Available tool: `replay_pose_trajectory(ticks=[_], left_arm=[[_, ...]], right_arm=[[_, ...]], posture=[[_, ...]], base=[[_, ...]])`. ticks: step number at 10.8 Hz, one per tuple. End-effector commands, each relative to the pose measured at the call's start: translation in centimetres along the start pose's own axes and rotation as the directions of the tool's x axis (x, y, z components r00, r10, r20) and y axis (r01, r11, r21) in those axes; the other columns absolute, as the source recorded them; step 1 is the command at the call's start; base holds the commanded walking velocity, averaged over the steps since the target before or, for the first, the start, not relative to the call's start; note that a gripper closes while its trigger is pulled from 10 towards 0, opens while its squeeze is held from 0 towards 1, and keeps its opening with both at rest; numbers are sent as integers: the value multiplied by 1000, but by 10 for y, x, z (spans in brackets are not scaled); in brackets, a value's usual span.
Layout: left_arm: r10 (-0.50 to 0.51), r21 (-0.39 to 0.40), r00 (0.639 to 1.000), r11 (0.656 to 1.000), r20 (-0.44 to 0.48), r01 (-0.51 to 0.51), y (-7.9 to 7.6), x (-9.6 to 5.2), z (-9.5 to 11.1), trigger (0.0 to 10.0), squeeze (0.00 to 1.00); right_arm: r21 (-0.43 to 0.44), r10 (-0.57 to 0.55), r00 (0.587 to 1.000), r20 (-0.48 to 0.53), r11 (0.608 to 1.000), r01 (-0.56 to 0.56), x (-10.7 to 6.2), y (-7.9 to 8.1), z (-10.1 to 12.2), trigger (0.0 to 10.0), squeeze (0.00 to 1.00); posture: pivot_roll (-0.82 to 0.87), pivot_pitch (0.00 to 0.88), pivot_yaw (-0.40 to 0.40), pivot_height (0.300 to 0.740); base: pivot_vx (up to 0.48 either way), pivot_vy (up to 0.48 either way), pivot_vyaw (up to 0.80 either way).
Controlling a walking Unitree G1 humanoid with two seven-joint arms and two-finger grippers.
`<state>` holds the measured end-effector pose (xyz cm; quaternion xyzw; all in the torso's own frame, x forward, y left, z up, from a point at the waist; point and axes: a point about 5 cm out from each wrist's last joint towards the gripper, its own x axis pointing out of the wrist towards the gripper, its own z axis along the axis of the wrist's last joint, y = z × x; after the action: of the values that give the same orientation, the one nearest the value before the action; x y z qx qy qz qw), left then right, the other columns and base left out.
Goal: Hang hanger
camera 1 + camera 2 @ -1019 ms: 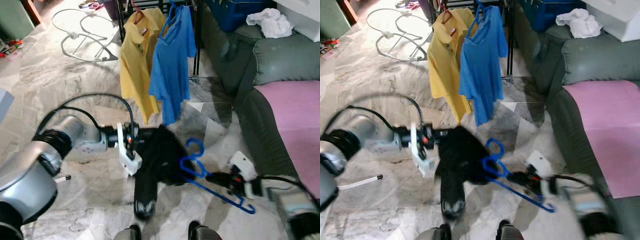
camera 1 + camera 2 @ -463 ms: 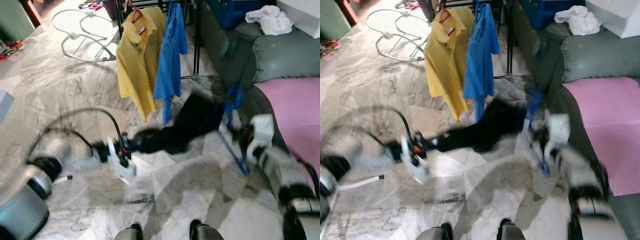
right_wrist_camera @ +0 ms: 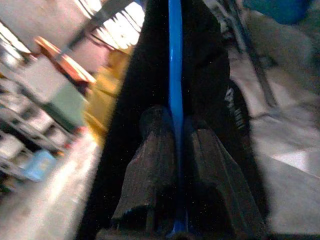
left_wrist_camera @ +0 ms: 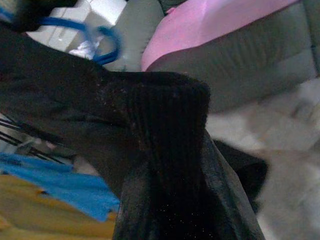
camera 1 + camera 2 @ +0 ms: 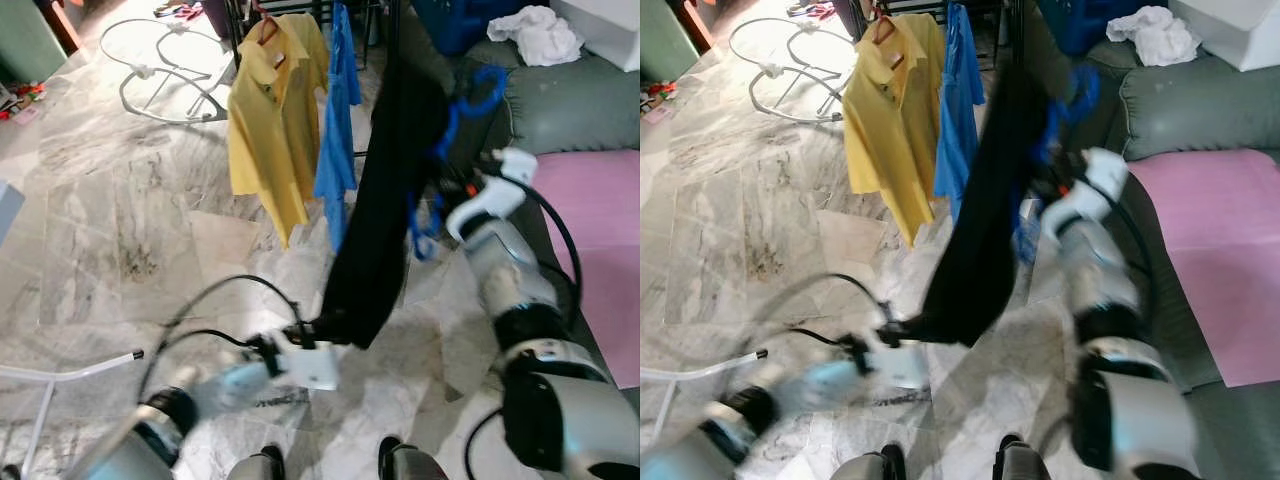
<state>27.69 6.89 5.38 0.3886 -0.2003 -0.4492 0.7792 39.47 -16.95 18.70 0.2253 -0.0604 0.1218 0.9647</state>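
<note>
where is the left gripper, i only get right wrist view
Observer: Low near the floor. The left gripper holds the bottom end of the black garment.
Operator: is it hooked up yet
Observer: No. The hanger hook is in the air in front of the sofa, right of the rack.
Operator: anything hanging there
Observer: A yellow shirt and a blue shirt.
</note>
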Motion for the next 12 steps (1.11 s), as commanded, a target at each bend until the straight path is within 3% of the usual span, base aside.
replay_pose_trajectory(ticks=[1,2,4,5,6,7,8,9,12], left_arm=[[-113,-37,991,993,-78,110,-24,-10,-8,10000,0],[-133,-61,986,990,-98,128,-32,-7,-7,10000,0],[-149,-140,980,982,-135,130,-41,2,-5,10000,0],[-168,-177,976,974,-140,142,-45,4,-3,10000,0],[-179,-202,974,968,-140,149,-50,6,-1,10000,404],[-193,-229,969,961,-151,156,-53,7,-1,10000,1000],[-181,-253,964,959,-193,129,-55,9,-3,10000,1000],[-183,-270,967,954,-178,131,-56,10,0,10000,1000],[-154,-311,975,945,-162,98,-54,9,1,10000,1000]], right_arm=[[59,92,987,130,993,-101,11,25,28,10000,0],[98,171,978,123,978,-183,14,42,25,10000,0],[-40,337,940,46,941,-336,2,65,3,10000,0],[-61,418,908,3,907,-417,-12,73,-13,10000,0],[-104,477,879,-14,873,-476,-24,83,-21,10000,0],[-141,491,870,-43,859,-492,-30,86,-29,10000,0],[-221,504,855,-119,826,-518,-39,87,-43,10000,0],[-227,520,836,-177,805,-548,-51,82,-53,10000,0],[-323,527,830,-182,766,-556,-65,74,-62,10000,0]], posture=[[-151,195,68,740],[-154,193,66,740],[-174,187,62,740],[-184,186,61,740],[-195,185,63,740],[-198,185,63,740],[-204,185,63,740],[-206,185,60,740],[-210,189,55,740]], base=[[0,0,0],[0,0,0],[0,0,0],[0,0,0],[0,0,0],[0,0,0],[0,0,0],[0,0,0],[0,0,0]])
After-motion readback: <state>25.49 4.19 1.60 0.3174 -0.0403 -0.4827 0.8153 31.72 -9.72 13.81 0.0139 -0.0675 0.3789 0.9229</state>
